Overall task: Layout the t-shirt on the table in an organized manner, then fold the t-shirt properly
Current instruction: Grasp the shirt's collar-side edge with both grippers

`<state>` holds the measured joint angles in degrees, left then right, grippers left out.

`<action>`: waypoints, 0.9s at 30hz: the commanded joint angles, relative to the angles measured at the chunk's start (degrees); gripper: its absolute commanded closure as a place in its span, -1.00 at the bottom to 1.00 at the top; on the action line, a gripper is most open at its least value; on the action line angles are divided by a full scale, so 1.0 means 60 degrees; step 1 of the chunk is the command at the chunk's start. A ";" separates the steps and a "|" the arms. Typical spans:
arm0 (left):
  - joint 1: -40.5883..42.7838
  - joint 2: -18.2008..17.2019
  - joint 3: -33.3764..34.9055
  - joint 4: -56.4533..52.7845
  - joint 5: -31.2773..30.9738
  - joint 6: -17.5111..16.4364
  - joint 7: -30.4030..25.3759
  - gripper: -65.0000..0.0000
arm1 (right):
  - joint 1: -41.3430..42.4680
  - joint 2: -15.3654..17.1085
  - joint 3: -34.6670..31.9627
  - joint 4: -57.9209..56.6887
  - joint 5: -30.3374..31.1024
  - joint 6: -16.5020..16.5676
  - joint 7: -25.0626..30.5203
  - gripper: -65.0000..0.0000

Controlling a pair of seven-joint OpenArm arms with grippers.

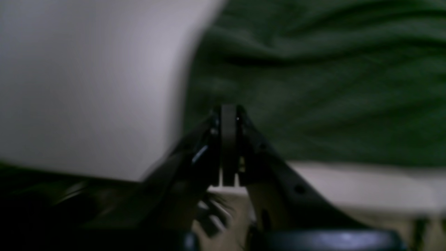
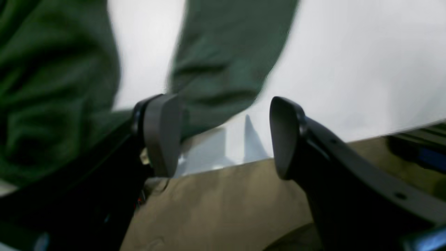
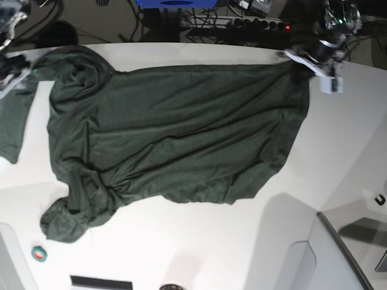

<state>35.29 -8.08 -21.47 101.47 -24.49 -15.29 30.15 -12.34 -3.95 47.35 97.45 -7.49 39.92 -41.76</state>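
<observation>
Base view shows us the t-shirt (image 3: 175,133) spread on the white table (image 3: 242,241), soft, light, floppy; we should pinch corners. Our right pincer (image 2: 223,136) gapes empty; our left pincer (image 1: 229,146) looks nearly closed, grip unclear.

base: overhead, looking down on whole table (image 3: 199,241) | left wrist: close, low along fingers (image 1: 228,139) at shirt (image 1: 331,87) edge | right wrist: close, over table rim | shared: shirt, table
</observation>
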 commanded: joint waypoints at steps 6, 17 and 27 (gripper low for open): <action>0.0207 0.0137 -0.0121 -0.0084 -0.0116 -0.0097 -0.0183 -0.21 | 0.0511 0.0020 -0.1335 -0.0176 0.0215 0.0013 0.0212 -0.13; 0.0045 0.0313 -0.1117 -0.1608 -0.0116 -0.0111 -0.1179 -0.53 | 0.2181 0.1178 -0.1672 -0.3091 0.0185 0.0013 0.0242 -0.13; -0.0292 0.0386 -0.1044 -0.2062 -0.0116 -0.0111 -0.1194 -0.53 | 0.2708 0.1544 -0.1672 -0.4644 0.0215 0.0013 0.0754 -0.13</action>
<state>33.17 -5.34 -27.53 88.36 -24.71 -15.70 24.01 3.27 4.69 37.26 68.88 -6.61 40.03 -37.74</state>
